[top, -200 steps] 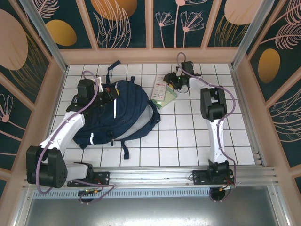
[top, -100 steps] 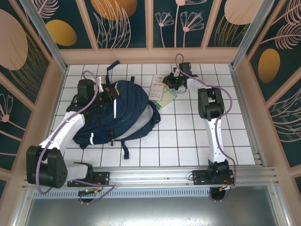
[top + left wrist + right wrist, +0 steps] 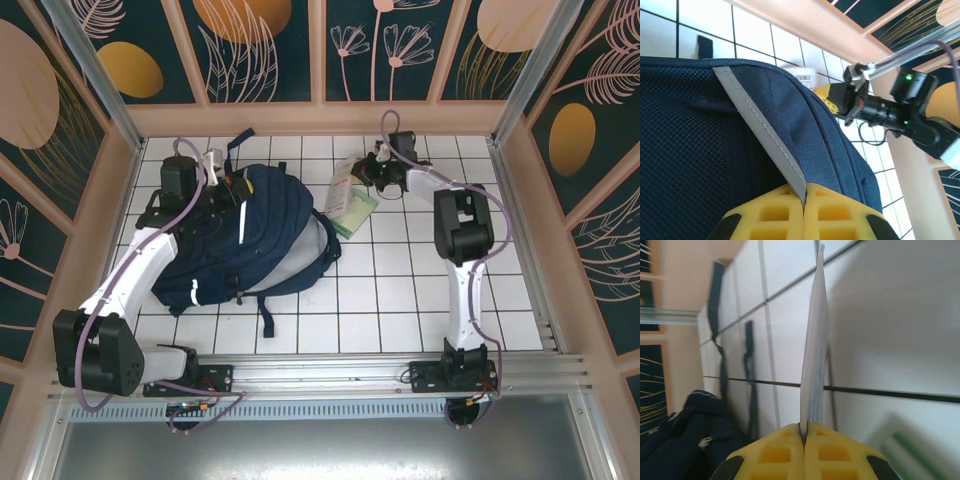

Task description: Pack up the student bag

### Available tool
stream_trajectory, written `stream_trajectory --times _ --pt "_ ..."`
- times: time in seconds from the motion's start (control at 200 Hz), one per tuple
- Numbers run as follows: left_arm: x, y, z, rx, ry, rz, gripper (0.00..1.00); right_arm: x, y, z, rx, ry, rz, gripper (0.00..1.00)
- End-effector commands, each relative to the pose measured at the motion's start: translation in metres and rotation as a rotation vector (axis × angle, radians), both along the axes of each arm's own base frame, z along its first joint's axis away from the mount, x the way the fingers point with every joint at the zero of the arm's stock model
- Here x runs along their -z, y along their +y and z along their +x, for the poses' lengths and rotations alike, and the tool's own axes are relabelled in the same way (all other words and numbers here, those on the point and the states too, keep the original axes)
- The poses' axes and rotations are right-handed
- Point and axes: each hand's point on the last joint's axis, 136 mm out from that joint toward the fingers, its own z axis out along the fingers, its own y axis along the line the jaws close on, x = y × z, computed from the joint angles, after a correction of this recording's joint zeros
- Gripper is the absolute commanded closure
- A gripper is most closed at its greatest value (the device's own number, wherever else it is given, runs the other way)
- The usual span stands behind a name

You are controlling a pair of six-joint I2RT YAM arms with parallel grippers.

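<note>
The navy student bag (image 3: 255, 240) lies on the white tiled table (image 3: 400, 290), left of centre. At the bag's far left top edge, my left gripper (image 3: 226, 184) is shut on its fabric. The left wrist view shows the yellow jaws (image 3: 804, 200) pinching the white reflective stripe (image 3: 757, 127). My right gripper (image 3: 366, 176) is shut on a thin white packet (image 3: 340, 186), which it holds tilted up just right of the bag. In the right wrist view this packet (image 3: 813, 350) stands edge-on between the closed jaws (image 3: 804, 432).
A green-tinted flat packet (image 3: 356, 212) lies on the tiles under the white one, beside the bag. Loose dark straps (image 3: 268, 318) trail towards the near edge, and others (image 3: 717, 315) lie by the back wall. Peach walls (image 3: 320, 118) ring the table.
The right gripper has tipped the white packet up from flat onto its edge. The left gripper has raised the bag's top edge slightly.
</note>
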Motion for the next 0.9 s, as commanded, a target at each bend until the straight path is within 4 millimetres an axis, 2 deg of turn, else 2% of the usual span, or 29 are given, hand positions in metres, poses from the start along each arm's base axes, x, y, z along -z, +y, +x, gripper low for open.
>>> stream_trajectory --times 0.0,0.175,0.405,0.676,0.766,0.896 --pt "-0.057 -0.007 0.005 0.066 -0.151 -0.021 1.0 -0.091 -0.013 -0.001 0.048 -0.212 0.026 1.0" --pt "-0.088 -0.013 0.002 0.116 -0.194 -0.025 1.0 -0.135 -0.027 -0.038 0.096 -0.279 0.05 1.0" --pt "-0.126 -0.025 -0.009 0.201 -0.24 -0.089 1.0 -0.168 -0.03 -0.1 0.108 -0.302 0.17 1.0" --pt "-0.142 -0.037 -0.019 0.281 -0.248 -0.176 1.0 -0.168 -0.003 -0.156 0.055 -0.234 0.31 1.0" --pt "-0.14 -0.038 -0.02 0.285 -0.247 -0.182 1.0 -0.17 0.009 -0.167 0.029 -0.225 0.366 1.0" --pt "-0.139 -0.038 -0.021 0.289 -0.245 -0.194 1.0 -0.163 0.027 -0.18 0.004 -0.179 0.422 1.0"
